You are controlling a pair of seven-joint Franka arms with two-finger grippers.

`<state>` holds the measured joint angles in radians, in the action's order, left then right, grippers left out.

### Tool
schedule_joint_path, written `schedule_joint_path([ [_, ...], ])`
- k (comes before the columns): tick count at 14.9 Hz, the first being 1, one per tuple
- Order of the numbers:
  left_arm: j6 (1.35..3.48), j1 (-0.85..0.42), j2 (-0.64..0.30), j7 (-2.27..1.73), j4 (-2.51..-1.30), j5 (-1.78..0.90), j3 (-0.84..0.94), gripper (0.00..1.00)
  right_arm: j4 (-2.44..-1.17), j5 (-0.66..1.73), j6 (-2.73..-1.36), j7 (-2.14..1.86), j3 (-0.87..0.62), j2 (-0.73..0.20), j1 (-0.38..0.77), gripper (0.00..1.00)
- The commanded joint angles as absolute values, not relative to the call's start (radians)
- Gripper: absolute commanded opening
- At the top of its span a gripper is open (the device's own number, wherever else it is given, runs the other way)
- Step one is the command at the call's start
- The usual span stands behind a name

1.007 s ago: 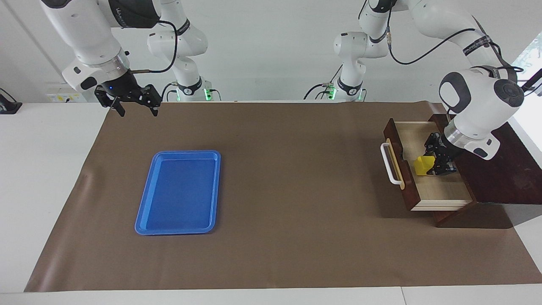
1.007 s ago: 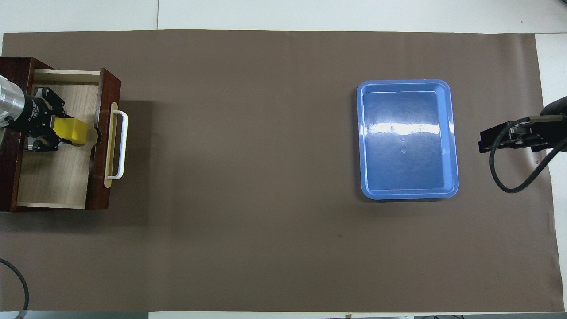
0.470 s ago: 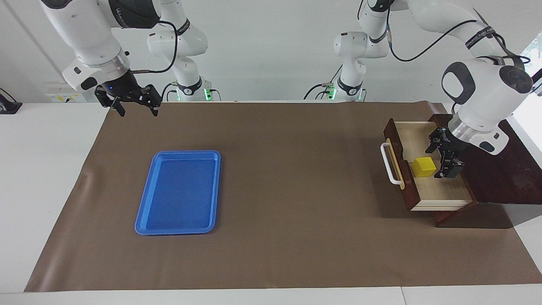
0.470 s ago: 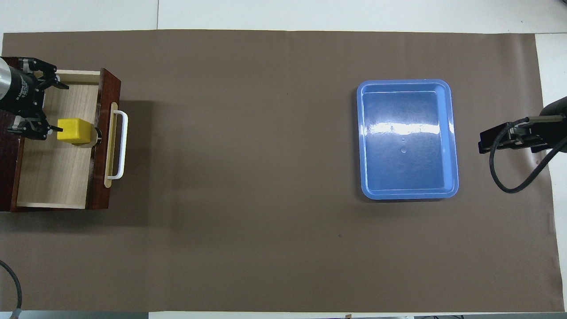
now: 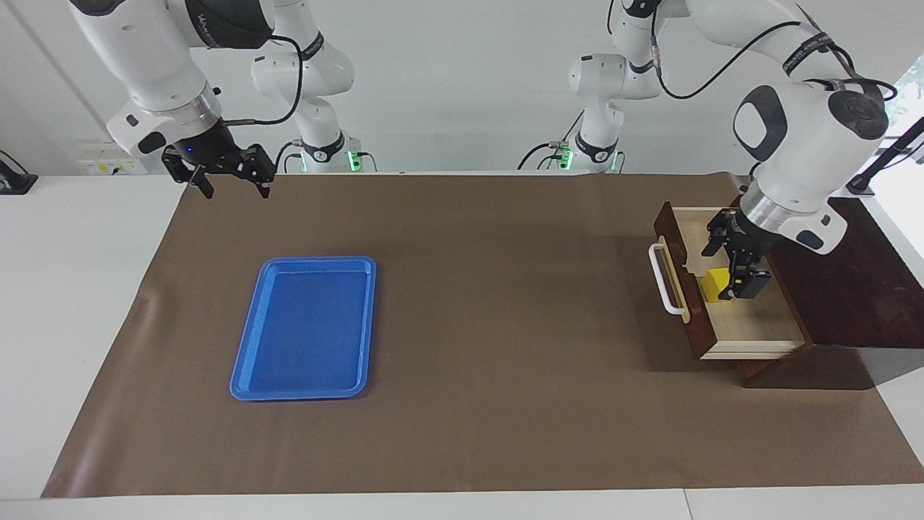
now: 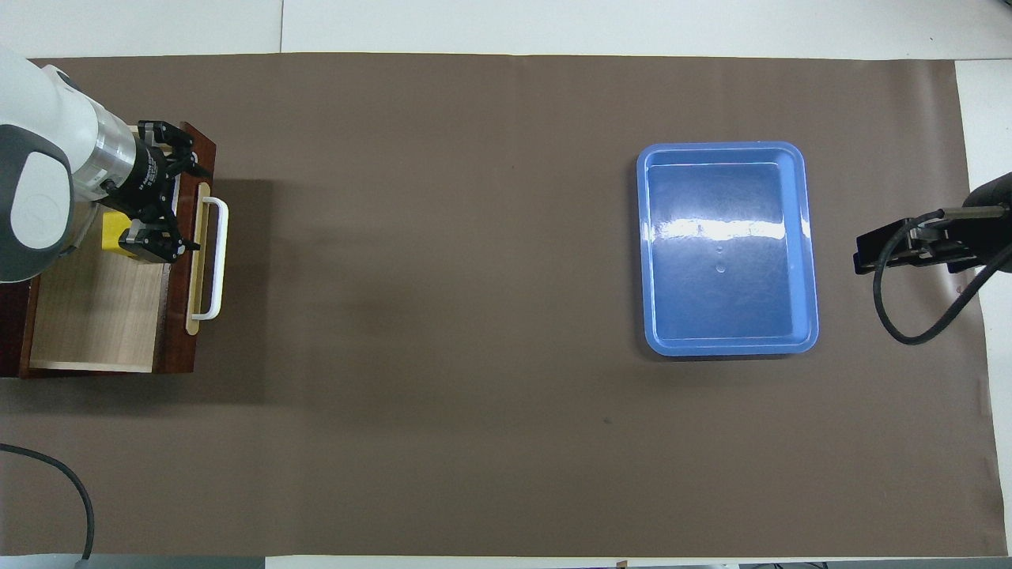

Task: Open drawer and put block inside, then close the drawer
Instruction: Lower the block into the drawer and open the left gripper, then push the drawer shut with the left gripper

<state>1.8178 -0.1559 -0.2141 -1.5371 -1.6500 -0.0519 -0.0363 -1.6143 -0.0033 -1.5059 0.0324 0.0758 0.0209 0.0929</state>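
The drawer [image 5: 751, 325] stands pulled out of its dark wooden box [image 5: 859, 289] at the left arm's end of the table, its white handle [image 5: 664, 278] toward the table's middle. The yellow block [image 5: 713, 285] lies on the drawer's pale floor close to the front panel, partly covered by my left gripper [image 5: 724, 269]. That gripper is open and empty, raised over the drawer's front part. In the overhead view the left gripper [image 6: 194, 207] covers the front panel beside the handle [image 6: 215, 261], and the block [image 6: 115, 237] shows partly. My right gripper [image 5: 232, 186] waits open above the mat's edge.
A flat blue tray [image 5: 303, 328] lies on the brown mat toward the right arm's end of the table; it also shows in the overhead view [image 6: 727, 249]. The right gripper [image 6: 901, 249] shows at the mat's edge in the overhead view.
My left gripper let go of the block, rose, and moved toward the drawer's front panel and handle. The block stayed on the drawer floor. The right arm has not moved.
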Motion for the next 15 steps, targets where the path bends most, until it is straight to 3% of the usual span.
schedule_joint_path([
  [1, 1.856, -0.169, -0.176, -1.545, -1.738, -0.045, -0.044, 1.0, -1.628, -0.017, -1.497, 0.014, 0.064, 0.034, 0.078, 1.0],
  [7, 1.927, -0.164, -0.173, -1.526, -1.772, -0.008, -0.049, 1.0, -1.626, -0.017, -1.5, 0.014, 0.063, 0.034, 0.08, 1.0],
  [15, 1.934, -0.161, -0.178, -1.356, -1.763, -0.008, -0.201, 1.0, -1.628, -0.017, -1.502, 0.015, 0.063, 0.034, 0.081, 1.0],
])
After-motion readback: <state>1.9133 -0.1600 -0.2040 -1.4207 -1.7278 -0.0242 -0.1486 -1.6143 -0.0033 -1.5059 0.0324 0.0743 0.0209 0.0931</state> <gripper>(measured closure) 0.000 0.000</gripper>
